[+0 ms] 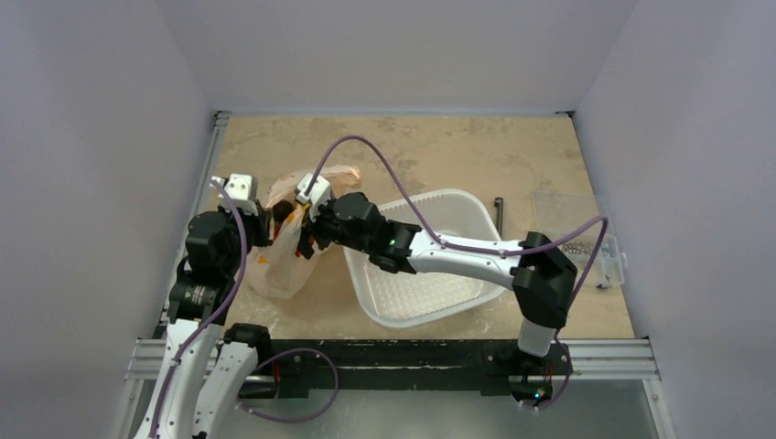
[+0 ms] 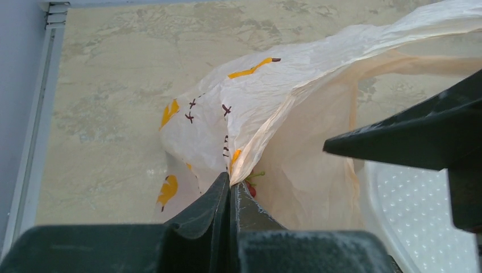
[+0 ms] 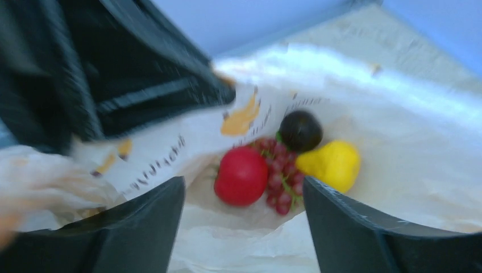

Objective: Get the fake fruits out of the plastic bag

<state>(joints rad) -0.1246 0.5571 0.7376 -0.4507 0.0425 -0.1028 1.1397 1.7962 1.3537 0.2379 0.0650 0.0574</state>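
Note:
The peach-beige plastic bag (image 1: 274,261) lies at the table's left, its mouth held up. My left gripper (image 1: 259,218) is shut on the bag's rim (image 2: 250,153), jaws pressed together on the film. My right gripper (image 1: 307,215) is open at the bag's mouth, empty, its fingers (image 3: 352,227) wide apart. Inside the bag, in the right wrist view, lie a red tomato-like ball (image 3: 241,175), a bunch of reddish grapes (image 3: 280,173), a yellow lemon-like fruit (image 3: 331,165) and a dark purple round one (image 3: 300,130). A bit of red fruit with a green stem (image 2: 251,186) shows by my left fingers.
A white perforated basin (image 1: 430,261) stands just right of the bag, under my right arm. A clear box (image 1: 581,242) with small parts sits at the far right, a small black tool (image 1: 499,208) beside it. Metal rails edge the table on the left and near side.

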